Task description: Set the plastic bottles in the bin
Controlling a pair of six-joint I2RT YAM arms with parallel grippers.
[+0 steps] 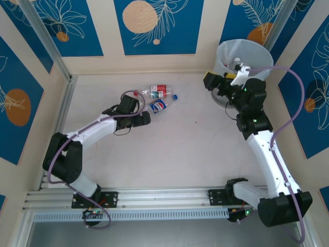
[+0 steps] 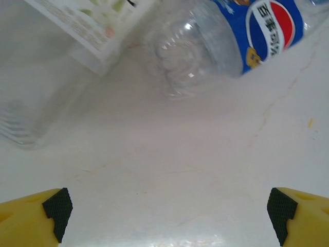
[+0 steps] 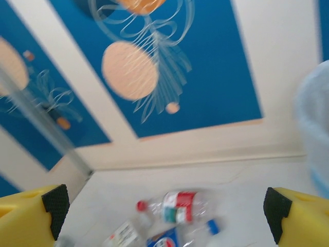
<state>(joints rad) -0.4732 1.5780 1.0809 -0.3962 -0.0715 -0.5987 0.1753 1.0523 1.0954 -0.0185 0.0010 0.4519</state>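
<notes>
Three plastic bottles lie close together on the table's far middle. One has a red label [image 1: 158, 90] [image 3: 180, 206]. A blue-labelled one [image 1: 159, 106] [image 2: 257, 31] [image 3: 167, 239] has a blue cap. The red-labelled one has a red cap. My left gripper [image 1: 138, 110] [image 2: 169, 216] stands open low over the table, just short of the blue and white-labelled bottles, with nothing between its fingertips [image 2: 56, 211]. The bin [image 1: 226, 49] [image 3: 314, 128] stands in the far right corner. Beside its left wall my right gripper [image 1: 213, 86] [image 3: 167, 213] is open and empty, facing the bottles.
Blue-and-cream panel walls [image 1: 154, 25] close in the table on three sides. A metal rail [image 1: 56, 121] runs along the left edge. The right arm's purple cable [image 1: 295, 110] loops past the bin. Bare tabletop [image 1: 195, 149] lies between the arms.
</notes>
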